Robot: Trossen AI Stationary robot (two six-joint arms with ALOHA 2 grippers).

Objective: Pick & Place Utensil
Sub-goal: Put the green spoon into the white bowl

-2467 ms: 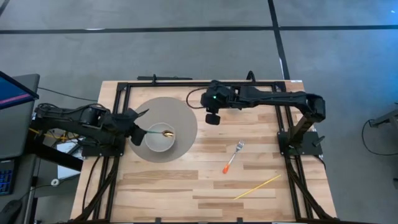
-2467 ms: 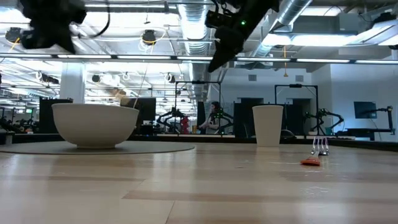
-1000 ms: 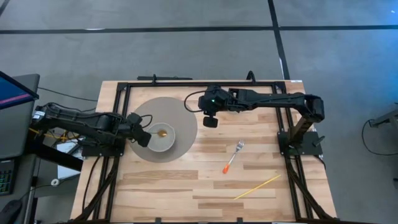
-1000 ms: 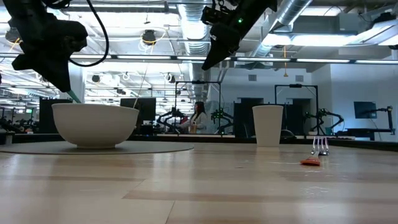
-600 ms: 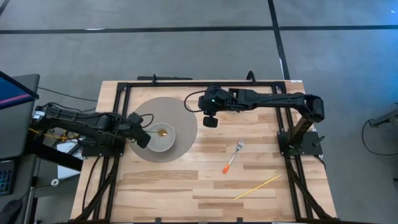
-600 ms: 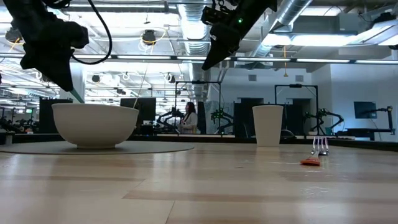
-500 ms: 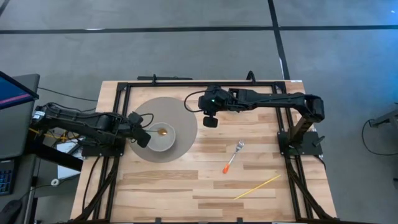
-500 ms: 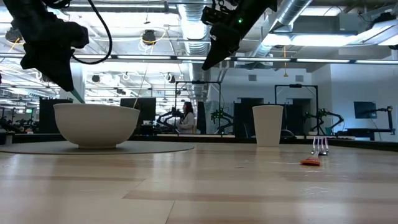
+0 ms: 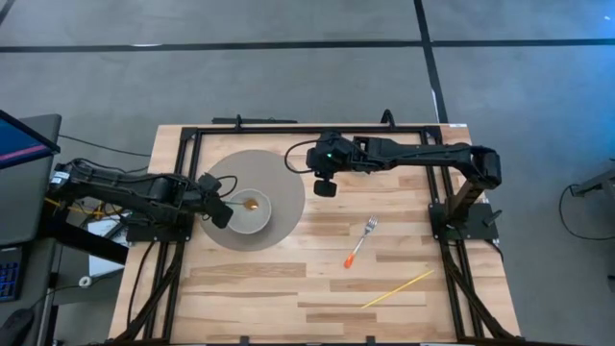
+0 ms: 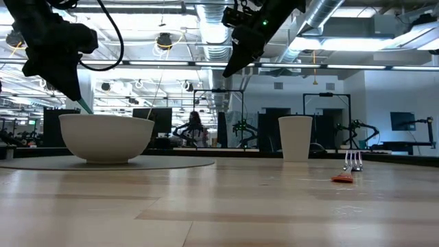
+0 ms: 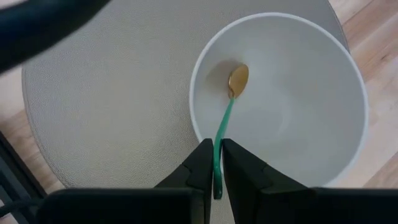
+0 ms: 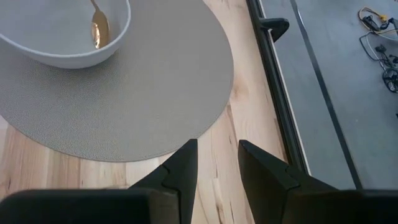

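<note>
A spoon with a green handle and a gold bowl (image 11: 237,79) lies inside the white bowl (image 9: 247,213), which stands on a round grey mat (image 9: 283,173). My left gripper (image 9: 219,210) sits at the bowl's left rim, shut on the spoon; the low view shows it above the bowl (image 10: 72,86). My right gripper (image 9: 327,185) hovers open, high above the mat's right edge (image 12: 217,163). A fork with an orange handle (image 9: 359,242) lies flat on the wood to the right. My left gripper (image 11: 216,163) pinches the spoon's green handle (image 11: 218,149) near its free end between the two fingers. The fingers slant down from the table's left and lie along the handle. The handle (image 10: 83,106) slopes down over the rim, and the gold bowl rests on the white bowl's inside.
A white cup (image 10: 295,138) stands upright far back on the table in the low view. A thin yellow stick (image 9: 396,288) lies near the table's front right. Black frame rails (image 9: 288,128) run along the far and side edges. Bare wood (image 9: 288,279) lies in front of the mat.
Since the earliest frames my left gripper has come down and toward the bowl with the spoon, bringing the gold end lower into the bowl. Over the last second both arms have kept still.
</note>
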